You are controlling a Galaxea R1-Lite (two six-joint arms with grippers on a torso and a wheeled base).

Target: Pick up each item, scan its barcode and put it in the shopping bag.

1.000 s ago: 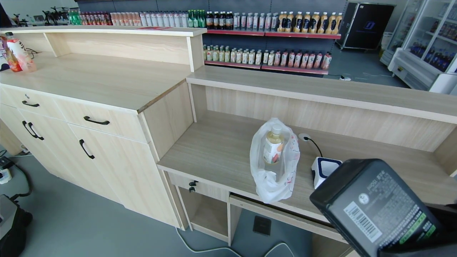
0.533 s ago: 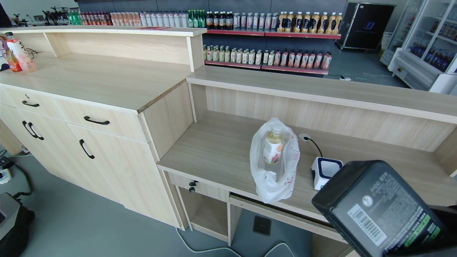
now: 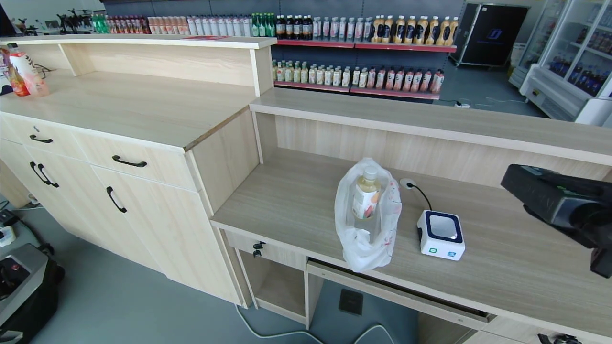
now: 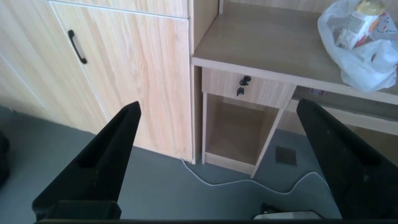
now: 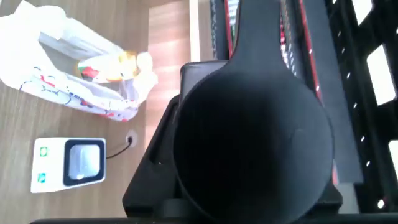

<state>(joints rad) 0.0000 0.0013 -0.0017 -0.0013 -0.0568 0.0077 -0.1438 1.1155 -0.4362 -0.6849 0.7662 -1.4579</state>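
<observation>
One labelled bottle (image 3: 366, 196) in bag (image 3: 345, 224); black pack (image 3: 540, 193) in right gripper (image 3: 581, 217)

One translucent white plastic shopping bag (image 3: 368, 239), one pale yellow drink bottle (image 3: 367, 193), one white square barcode scanner (image 3: 441, 234), one black rectangular package (image 3: 545, 196)

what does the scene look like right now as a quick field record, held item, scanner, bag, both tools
held item: black item, in the air above the desk, to the robot's right of the scanner
right arm: right tool shut on the black item
left arm: left tool open, nothing between its fingers
scanner state: flat on the desk, window up, just right of the bag
bag: shopping bag upright on the desk, mouth open
bag contents: one bottle, upright
scan step: black item apart from the scanner, not over it
</observation>
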